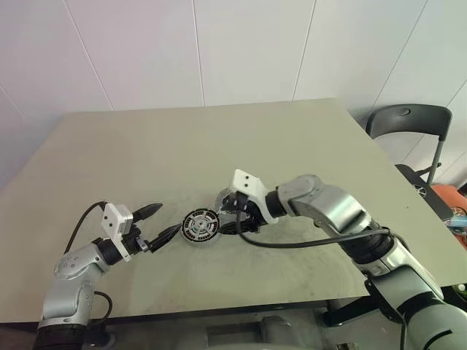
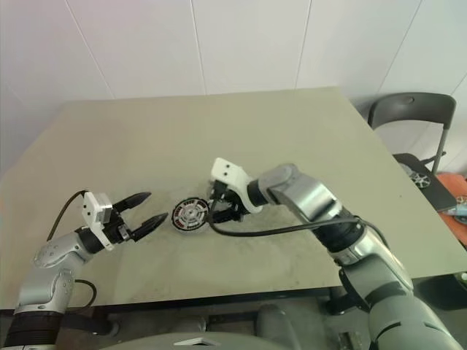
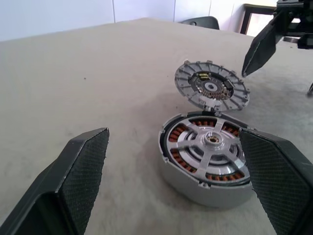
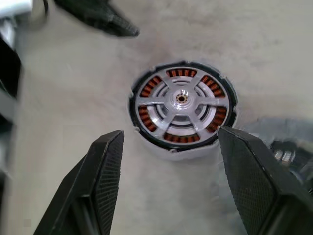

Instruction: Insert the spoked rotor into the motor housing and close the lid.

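Observation:
The motor housing (image 4: pixel 226 115), black-rimmed with copper-red windings, sits on the table near its front. The silver spoked rotor (image 4: pixel 181 98) lies seated inside it, over the windings. The lid (image 3: pixel 211 87), a flat grey disc with a dark centre, lies just past the housing on the side of my right gripper (image 1: pixel 232 216). That gripper hangs open above the table, pointing down at the housing, nothing between its fingers. My left gripper (image 1: pixel 170 217) faces the housing (image 1: pixel 201 226) from the other side, level, open and apart from it.
The beige table (image 1: pixel 219 146) stretches far back behind the parts. Its front edge (image 1: pixel 219 306) runs close below both arms. A black chair (image 1: pixel 408 120) stands off the far right corner. A black cable (image 1: pixel 306 240) hangs along my right forearm.

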`<state>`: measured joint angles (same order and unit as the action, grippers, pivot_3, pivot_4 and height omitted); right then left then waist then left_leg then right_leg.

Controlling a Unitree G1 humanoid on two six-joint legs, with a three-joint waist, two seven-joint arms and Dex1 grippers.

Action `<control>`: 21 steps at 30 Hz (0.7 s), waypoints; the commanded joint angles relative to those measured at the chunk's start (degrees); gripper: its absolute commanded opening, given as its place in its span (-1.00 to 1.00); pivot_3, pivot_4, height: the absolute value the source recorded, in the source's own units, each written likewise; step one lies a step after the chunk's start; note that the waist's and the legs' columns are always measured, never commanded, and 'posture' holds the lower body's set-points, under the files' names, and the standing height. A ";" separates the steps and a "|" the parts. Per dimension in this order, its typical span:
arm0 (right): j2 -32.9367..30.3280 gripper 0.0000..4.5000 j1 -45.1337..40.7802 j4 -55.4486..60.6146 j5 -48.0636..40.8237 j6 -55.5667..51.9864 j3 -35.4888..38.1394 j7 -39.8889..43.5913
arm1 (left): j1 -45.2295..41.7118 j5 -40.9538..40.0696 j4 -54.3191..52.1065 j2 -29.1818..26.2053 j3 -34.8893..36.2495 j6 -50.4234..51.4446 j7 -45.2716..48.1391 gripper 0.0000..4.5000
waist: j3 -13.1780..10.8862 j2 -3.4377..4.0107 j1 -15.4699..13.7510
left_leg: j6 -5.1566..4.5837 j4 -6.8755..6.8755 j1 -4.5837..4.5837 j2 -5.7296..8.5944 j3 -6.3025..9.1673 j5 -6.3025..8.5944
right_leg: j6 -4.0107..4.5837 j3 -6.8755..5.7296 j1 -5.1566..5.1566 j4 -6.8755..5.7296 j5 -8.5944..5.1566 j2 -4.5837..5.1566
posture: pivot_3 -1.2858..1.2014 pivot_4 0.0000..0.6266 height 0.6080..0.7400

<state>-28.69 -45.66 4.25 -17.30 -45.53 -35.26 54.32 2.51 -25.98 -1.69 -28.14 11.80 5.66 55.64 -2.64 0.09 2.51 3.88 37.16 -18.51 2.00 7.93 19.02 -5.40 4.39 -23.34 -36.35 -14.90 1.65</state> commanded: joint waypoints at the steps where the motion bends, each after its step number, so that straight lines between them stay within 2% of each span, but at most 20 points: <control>1: 1.16 0.42 -2.35 -2.67 6.84 8.54 -4.25 2.81 | -0.46 -1.35 -4.24 -0.95 0.19 1.62 -1.24 1.00 | 0.01 -0.03 -0.09 | 0.00 0.00 -0.01 0.00 0.01 0.00 | 0.00 0.00 0.00 0.00 0.00 0.02 | 0.03 -1.00 1.00; 6: 2.59 0.42 -2.91 -4.78 12.74 15.12 -8.56 7.58 | 0.23 -1.93 -7.19 -1.40 0.64 3.72 -2.99 1.00 | 0.00 -0.04 -0.16 | 0.00 0.00 -0.04 0.02 0.08 0.00 | 0.01 0.00 -0.03 0.01 0.00 0.05 | 0.03 -1.00 1.00; 11: 3.65 0.42 -2.27 -7.27 16.74 18.41 -9.17 9.39 | 1.43 -2.13 -7.97 -1.48 1.17 3.76 -3.47 1.00 | 0.00 -0.04 -0.16 | 0.01 0.00 -0.01 0.02 0.08 0.00 | 0.01 0.00 -0.02 0.01 0.00 0.04 | 0.03 -1.00 1.00; 15: 4.29 0.01 -2.04 -9.59 21.19 22.03 -9.80 9.00 | 1.89 -2.16 -8.04 -1.48 1.32 3.53 -3.61 1.00 | 0.00 -0.04 -0.17 | 0.01 0.00 -0.01 0.02 0.07 0.00 | 0.01 -0.01 -0.02 0.00 0.00 0.02 | 0.03 -1.00 1.00; 21: 4.67 -0.90 -0.70 -10.00 24.69 25.02 -9.14 9.77 | 1.86 -2.07 -8.25 -1.47 1.33 3.67 -4.01 1.00 | 0.01 -0.05 -0.18 | 0.01 0.00 0.01 0.03 0.07 0.00 | 0.02 -0.01 0.01 0.00 0.01 0.03 | 0.03 -1.00 1.00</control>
<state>-23.92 -46.33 -5.90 6.10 -20.90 -45.18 63.84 4.72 -27.02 -7.59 -28.93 12.16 9.71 51.95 -2.63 0.04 2.33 3.90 37.16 -18.50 2.02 7.99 19.02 -5.39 4.38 -23.33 -36.35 -14.89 1.68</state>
